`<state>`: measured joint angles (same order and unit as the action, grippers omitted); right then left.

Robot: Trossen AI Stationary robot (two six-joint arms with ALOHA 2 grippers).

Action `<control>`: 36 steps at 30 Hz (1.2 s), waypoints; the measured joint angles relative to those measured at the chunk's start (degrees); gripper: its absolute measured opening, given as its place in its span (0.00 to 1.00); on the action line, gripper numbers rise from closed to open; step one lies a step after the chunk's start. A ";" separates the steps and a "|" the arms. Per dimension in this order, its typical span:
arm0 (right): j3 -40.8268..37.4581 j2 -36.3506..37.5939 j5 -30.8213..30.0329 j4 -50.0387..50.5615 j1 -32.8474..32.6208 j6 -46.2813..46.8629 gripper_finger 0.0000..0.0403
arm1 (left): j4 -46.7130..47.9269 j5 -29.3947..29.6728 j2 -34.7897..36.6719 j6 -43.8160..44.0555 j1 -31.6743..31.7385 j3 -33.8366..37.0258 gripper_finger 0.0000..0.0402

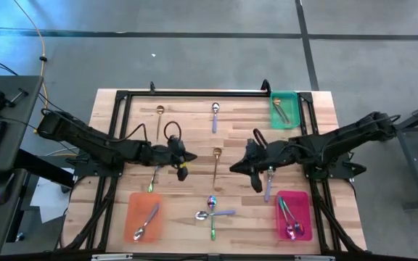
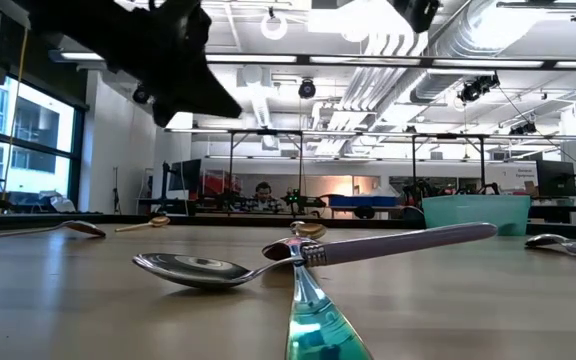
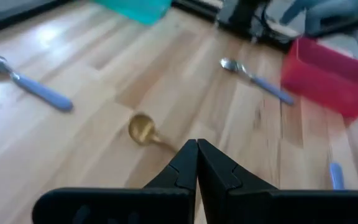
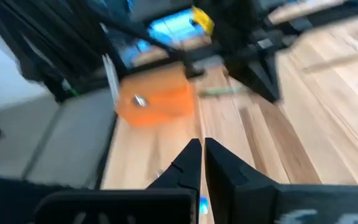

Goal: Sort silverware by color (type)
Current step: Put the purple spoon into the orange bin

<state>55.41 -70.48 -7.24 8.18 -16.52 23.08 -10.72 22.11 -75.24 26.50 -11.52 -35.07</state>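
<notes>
Loose spoons lie flat on the wooden table (image 1: 194, 119). A gold spoon (image 1: 215, 165) lies at mid-table between my two grippers, also in the left wrist view (image 3: 143, 129). My left gripper (image 1: 192, 156) is shut, just left of it and raised above the table; in the left wrist view (image 3: 197, 146) the spoon's handle runs behind the fingertips. My right gripper (image 1: 233, 169) is shut too (image 4: 202, 147), just right of the spoon. A lavender-handled spoon (image 1: 268, 184) lies under the right arm. A green-handled rainbow spoon and a lavender-handled silver spoon are piled near the near edge.
The green tray (image 1: 284, 109) at the far right holds a gold spoon. The orange tray (image 1: 144, 217) at the near left holds a silver one, and the pink tray (image 1: 294, 215) at the near right holds rainbow ones. More spoons (image 1: 159, 119) (image 1: 215, 116) (image 1: 153, 178) lie apart.
</notes>
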 joint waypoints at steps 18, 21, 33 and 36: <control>12.24 -27.46 1.40 16.89 -11.37 23.19 0.26 | 24.98 -0.15 2.29 3.71 -10.50 0.04 0.00; 14.22 -32.87 3.64 18.49 -12.40 21.33 0.35 | 26.19 -0.34 2.29 4.73 -11.26 0.04 0.00; 19.31 -44.79 4.19 20.00 -12.48 12.45 0.35 | 26.37 -3.31 2.29 5.83 -11.55 0.04 0.00; 19.31 -44.91 4.19 20.05 -12.43 12.62 0.25 | 26.02 -4.75 2.29 7.57 -11.53 0.04 0.00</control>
<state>74.72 -115.39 -3.05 28.24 -28.95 35.70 15.31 17.35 -72.95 34.07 -23.05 -35.03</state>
